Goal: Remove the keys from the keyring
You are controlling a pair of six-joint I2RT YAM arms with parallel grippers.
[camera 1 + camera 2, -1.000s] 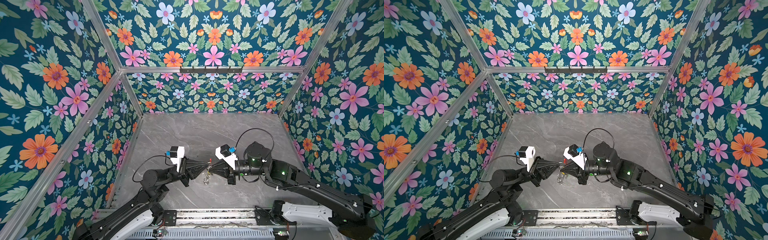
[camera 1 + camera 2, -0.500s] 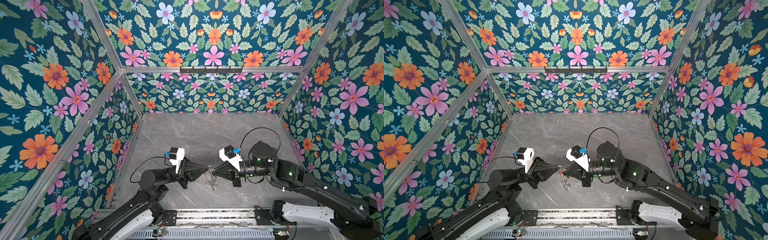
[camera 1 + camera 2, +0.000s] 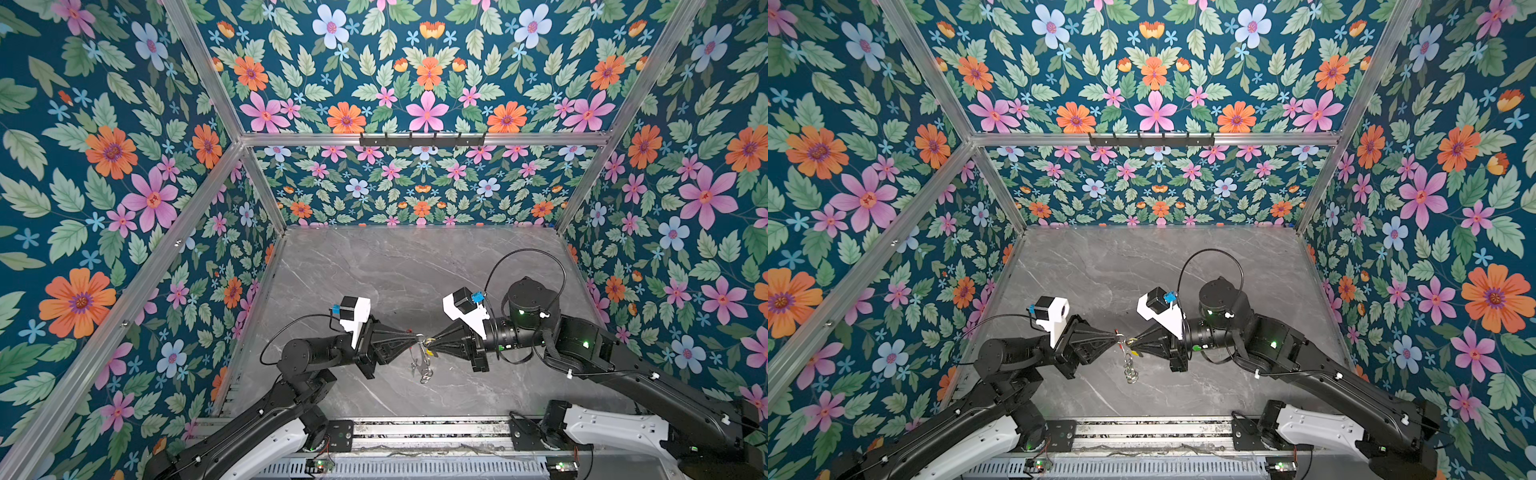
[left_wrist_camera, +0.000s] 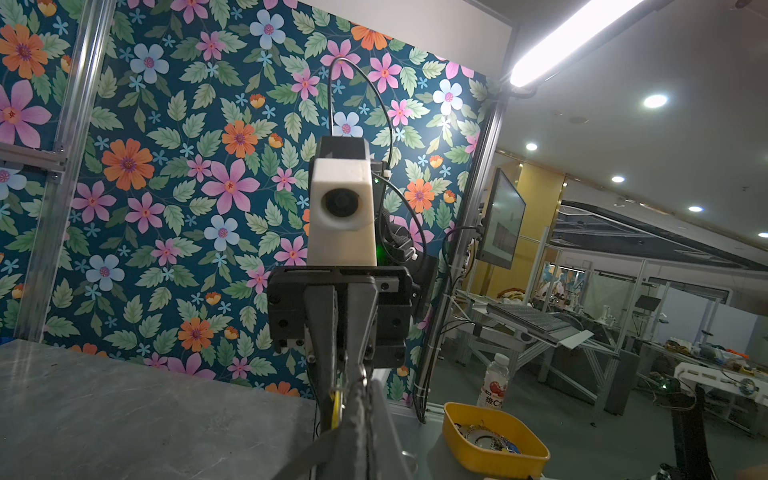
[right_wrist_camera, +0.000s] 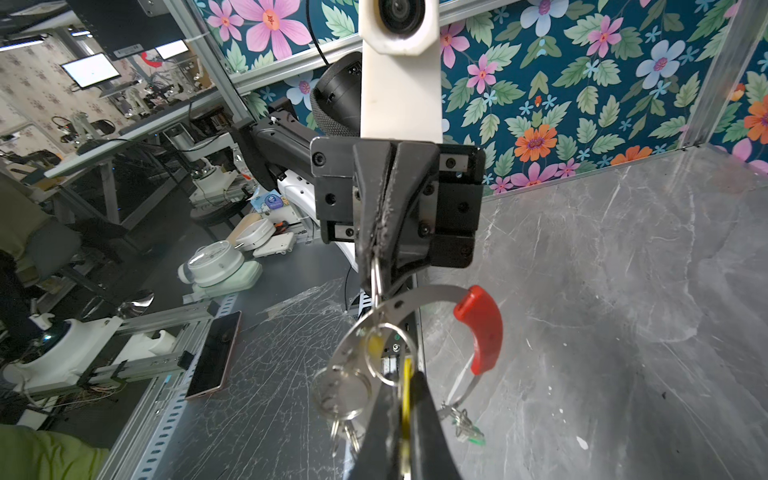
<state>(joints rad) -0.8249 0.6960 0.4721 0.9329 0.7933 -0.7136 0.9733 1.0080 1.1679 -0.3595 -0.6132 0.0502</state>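
Over the grey counter [image 3: 374,270] the right hand [image 3: 432,341] has drawn back a little from the left hand [image 3: 412,334] — the gap between their tips is wider than a second ago. Both are fully closed: the left holds the keyring [image 5: 432,293] in the air by a small silver loop [image 5: 376,274], the right grips the yellow key [image 5: 405,390]. Probably this key is being pulled off; the green-tagged key [image 5: 467,430] hangs untouched.
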